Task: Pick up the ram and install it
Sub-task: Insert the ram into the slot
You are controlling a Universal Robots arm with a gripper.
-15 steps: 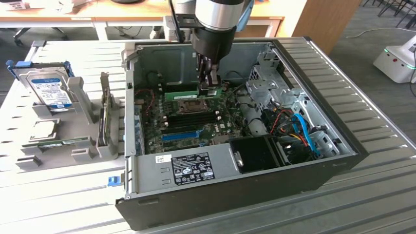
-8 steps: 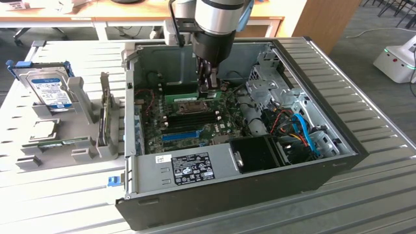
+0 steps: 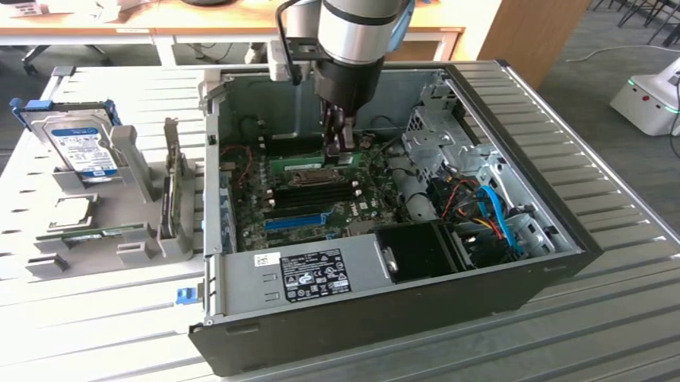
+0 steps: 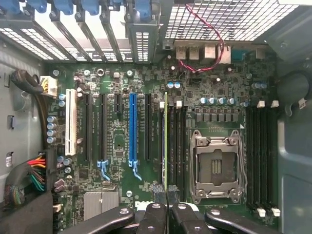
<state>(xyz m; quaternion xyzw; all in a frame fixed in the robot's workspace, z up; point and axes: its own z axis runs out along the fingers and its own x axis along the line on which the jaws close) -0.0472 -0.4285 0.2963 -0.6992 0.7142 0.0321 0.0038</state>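
One ram stick is pinched edge-on between my closed jaws, lined up along a black memory slot just beside the processor socket. I cannot tell whether it is seated. To do this well, I judge the stick must stand upright, parallel to the slot, with even pressure. My arm reaches straight down into the open computer case, which lies on the slatted surface.

ram on edge between the jaws, processor socket just beside, expansion slots opposite, case on the bench
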